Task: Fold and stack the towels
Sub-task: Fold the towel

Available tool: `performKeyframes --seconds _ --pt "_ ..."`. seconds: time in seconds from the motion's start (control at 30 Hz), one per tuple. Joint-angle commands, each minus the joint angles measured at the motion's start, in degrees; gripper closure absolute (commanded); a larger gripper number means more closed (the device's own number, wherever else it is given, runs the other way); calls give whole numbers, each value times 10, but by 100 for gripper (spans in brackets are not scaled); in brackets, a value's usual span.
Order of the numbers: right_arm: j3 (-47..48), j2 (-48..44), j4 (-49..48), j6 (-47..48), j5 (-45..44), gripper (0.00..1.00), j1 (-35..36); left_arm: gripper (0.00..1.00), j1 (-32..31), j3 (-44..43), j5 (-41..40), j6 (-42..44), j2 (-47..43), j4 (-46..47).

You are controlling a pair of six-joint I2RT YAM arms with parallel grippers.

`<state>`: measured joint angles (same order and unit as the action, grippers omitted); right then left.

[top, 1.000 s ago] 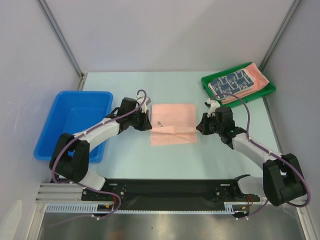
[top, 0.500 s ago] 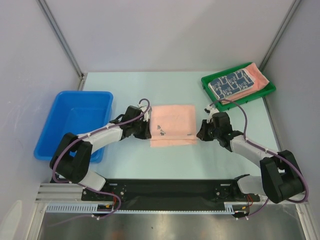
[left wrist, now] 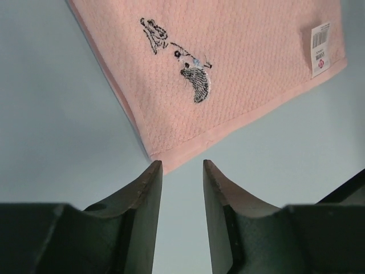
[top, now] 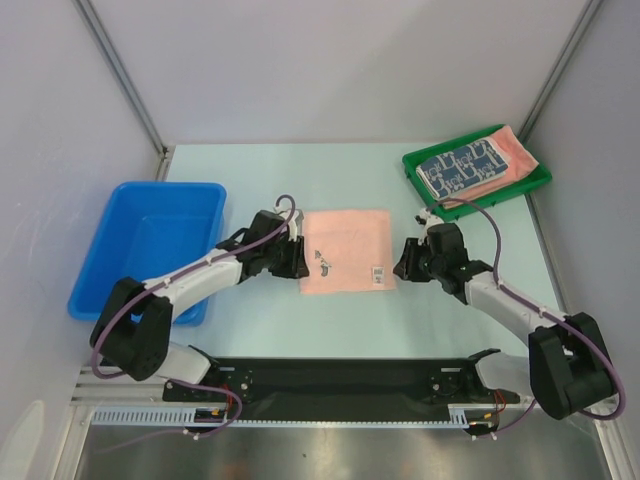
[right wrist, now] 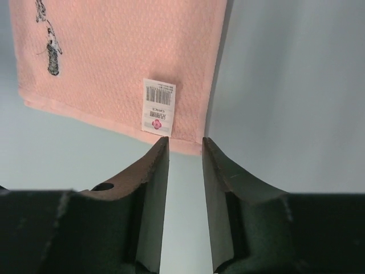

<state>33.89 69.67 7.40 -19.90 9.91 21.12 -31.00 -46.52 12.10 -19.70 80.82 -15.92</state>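
Note:
A salmon-pink towel lies folded flat at the table's middle, with a small embroidered figure and a white label on its top layer. My left gripper is open and empty just off its near left corner. In the left wrist view that corner of the towel lies just beyond the gripper. My right gripper is open and empty at the near right corner. In the right wrist view the towel ends at the gripper. A dark blue patterned towel lies folded on a pink one.
The two folded towels lie stacked in a green tray at the back right. A blue bin stands at the left, close beside my left arm. Grey walls close the table in on three sides.
Both grippers moved toward the near edge, bringing a towel layer over with them. The towel now lies flat with its label on top, and both grippers stand open off its near corners.

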Motion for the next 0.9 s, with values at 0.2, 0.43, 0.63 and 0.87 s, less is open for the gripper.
performKeyframes --seconds 0.2,0.43,0.63,0.87 --pt "9 59 -40 -17 20 69 5 66 -4 -7 -5 -59 58 -12" --pt "-10 82 -64 -27 21 66 9 65 -5 27 16 -83 73 25" --pt "-19 86 -67 -29 19 71 15 71 -5 24 14 -83 84 20" --pt "-25 82 -82 -31 18 77 15 78 -5 10 9 -85 87 6"
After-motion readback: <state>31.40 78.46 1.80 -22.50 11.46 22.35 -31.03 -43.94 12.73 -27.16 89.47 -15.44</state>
